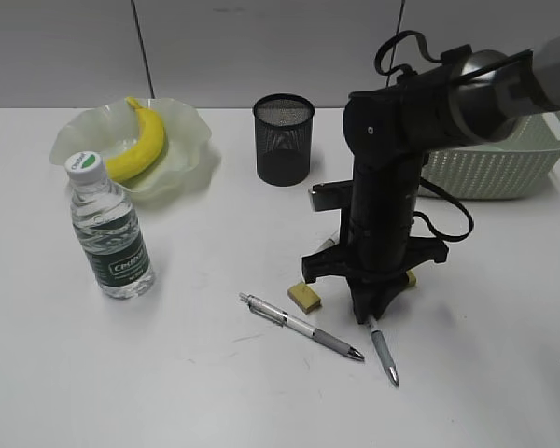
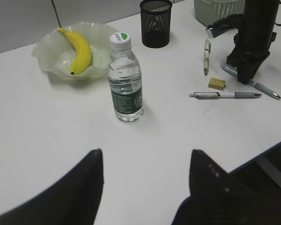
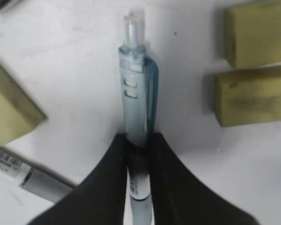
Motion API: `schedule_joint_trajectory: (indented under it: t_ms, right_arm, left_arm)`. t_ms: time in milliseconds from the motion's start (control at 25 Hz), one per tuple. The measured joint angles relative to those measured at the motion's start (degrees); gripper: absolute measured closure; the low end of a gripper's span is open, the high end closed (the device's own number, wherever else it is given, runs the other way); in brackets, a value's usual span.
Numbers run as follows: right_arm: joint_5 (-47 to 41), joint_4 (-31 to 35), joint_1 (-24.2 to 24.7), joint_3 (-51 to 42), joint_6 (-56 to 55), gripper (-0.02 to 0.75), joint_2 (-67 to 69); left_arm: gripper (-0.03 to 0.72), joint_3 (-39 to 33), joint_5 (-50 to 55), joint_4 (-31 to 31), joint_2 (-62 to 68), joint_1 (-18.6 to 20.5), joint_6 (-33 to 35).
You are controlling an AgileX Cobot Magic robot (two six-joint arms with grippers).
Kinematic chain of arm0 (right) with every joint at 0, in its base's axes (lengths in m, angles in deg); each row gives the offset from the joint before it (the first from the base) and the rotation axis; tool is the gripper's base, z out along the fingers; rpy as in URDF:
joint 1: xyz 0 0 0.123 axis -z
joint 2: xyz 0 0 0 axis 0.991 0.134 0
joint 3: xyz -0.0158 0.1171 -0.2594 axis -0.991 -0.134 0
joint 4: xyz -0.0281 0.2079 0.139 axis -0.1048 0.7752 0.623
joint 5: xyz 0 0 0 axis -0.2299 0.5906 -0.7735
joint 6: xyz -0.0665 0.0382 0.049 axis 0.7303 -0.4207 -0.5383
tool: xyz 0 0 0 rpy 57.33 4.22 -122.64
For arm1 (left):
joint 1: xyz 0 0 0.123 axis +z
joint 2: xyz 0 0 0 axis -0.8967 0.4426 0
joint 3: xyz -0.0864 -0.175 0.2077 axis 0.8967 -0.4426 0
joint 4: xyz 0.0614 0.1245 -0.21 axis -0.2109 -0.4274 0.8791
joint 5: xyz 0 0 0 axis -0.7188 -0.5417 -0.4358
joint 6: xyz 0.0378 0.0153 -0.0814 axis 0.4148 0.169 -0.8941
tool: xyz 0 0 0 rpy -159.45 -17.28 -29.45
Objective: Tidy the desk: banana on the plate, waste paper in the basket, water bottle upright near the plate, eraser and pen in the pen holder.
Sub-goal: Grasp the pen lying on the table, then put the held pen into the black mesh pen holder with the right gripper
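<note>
The banana [image 1: 142, 142] lies in the wavy plate [image 1: 194, 140]. The water bottle [image 1: 110, 233] stands upright in front of the plate. The pen holder [image 1: 283, 138] stands mid-back and the basket [image 1: 490, 170] at the back right. My right gripper [image 3: 139, 146] points straight down and is shut on a pale blue pen [image 3: 136, 93] that lies on the desk [image 1: 215, 392]. Yellow erasers [image 3: 253, 96] lie beside the pen, one [image 1: 304, 297] to its left. A silver pen [image 1: 303, 327] lies nearby. My left gripper [image 2: 147, 157] is open and empty above bare desk. The waste paper is not in view.
A white-and-green pen [image 2: 207, 56] lies behind the right arm, between it and the pen holder. The desk's front edge [image 2: 267, 147] runs close to the left gripper's right finger. The right arm [image 1: 383, 215] hides part of the basket's front.
</note>
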State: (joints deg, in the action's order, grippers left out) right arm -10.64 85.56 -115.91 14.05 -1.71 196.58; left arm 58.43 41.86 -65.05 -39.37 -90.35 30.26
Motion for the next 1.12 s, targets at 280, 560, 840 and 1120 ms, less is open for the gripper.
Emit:
schedule_joint_trajectory:
  t_ms: [280,560,840,1120]
  right_arm:
    - [-0.55,-1.93,0.0,-0.06,1.11,0.623,-8.52]
    - [17.19,-4.11,0.0,-0.1,4.49,0.623,-21.05]
    - [49.47,-9.68,0.0,-0.1,6.94,0.623,-19.05]
    - [71.19,-14.88,0.08,2.41,14.37,0.623,-9.04]
  left_arm:
    - [0.253,0.0,0.0,0.0,0.0,0.0,0.0]
    - [0.253,0.0,0.0,0.0,0.0,0.0,0.0]
    - [0.253,0.0,0.0,0.0,0.0,0.0,0.0]
    - [0.253,0.0,0.0,0.0,0.0,0.0,0.0]
